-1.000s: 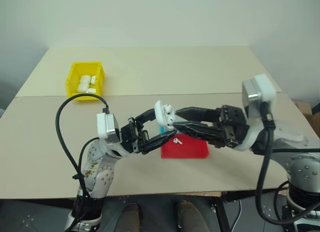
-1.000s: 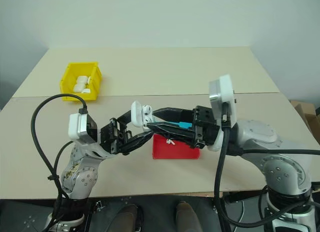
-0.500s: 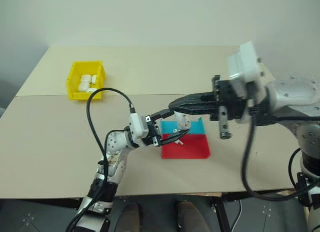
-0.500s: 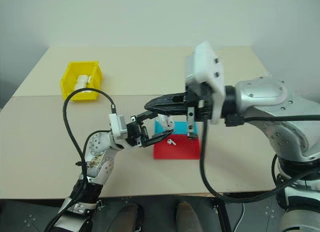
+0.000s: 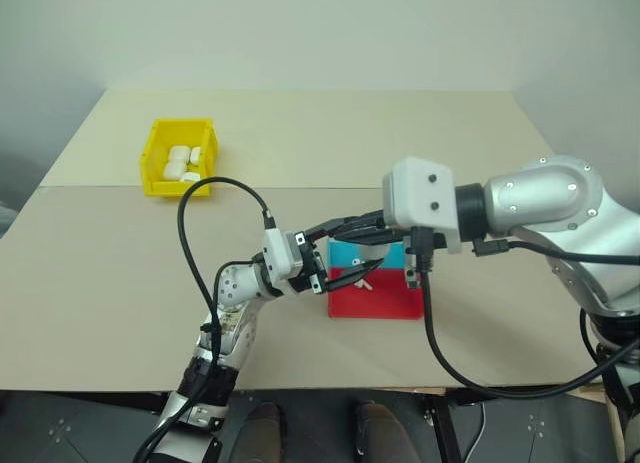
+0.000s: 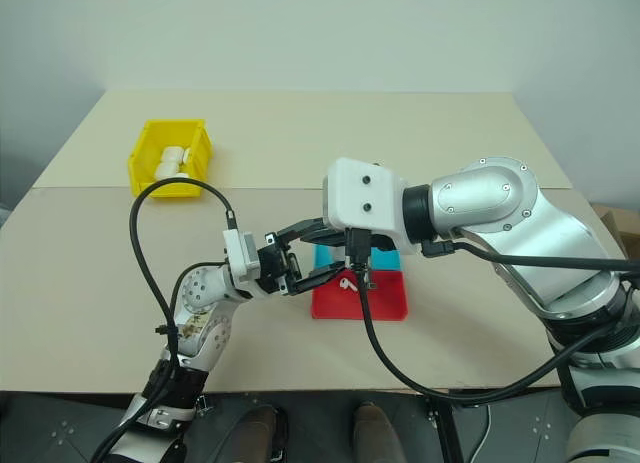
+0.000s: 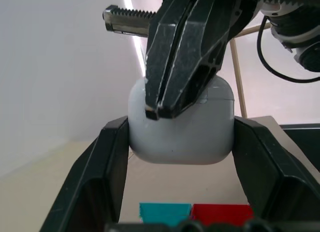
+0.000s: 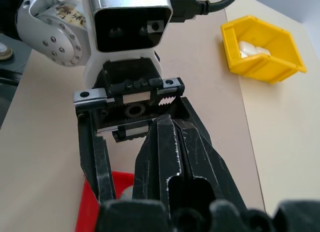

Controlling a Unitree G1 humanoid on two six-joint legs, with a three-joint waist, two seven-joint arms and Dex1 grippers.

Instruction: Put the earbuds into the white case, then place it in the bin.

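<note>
**Closed right fingers press on the white case held in the left gripper**

The left gripper point(image 7: 180, 142) has its two black fingers point(image 7: 107, 167) clamped on either side of the white case point(image 7: 182, 137), which sits upright between them with its lid down. The right gripper point(image 7: 157, 109) has its fingers together, and in the left wrist view their joined tips rest against the upper front of the case, over the lid seam. From the head camera, the two grippers meet above the near middle of the beige surface point(image 5: 100, 273), the left arm reaching in from the left and the right arm angling across from the right.

Directly beneath them lies a shallow red-and-blue tray point(image 5: 395, 298), flat on the surface. A small white earbud point(image 6: 349, 285) lies on the red part of the tray, partly hidden by the fingers above it.

The yellow bin point(image 5: 160, 158) stands well apart, toward the far left of the surface, with several white cases point(image 5: 180, 161) inside it. The right wrist view shows the same bin point(image 8: 290, 54) beyond the left gripper's body.
</note>
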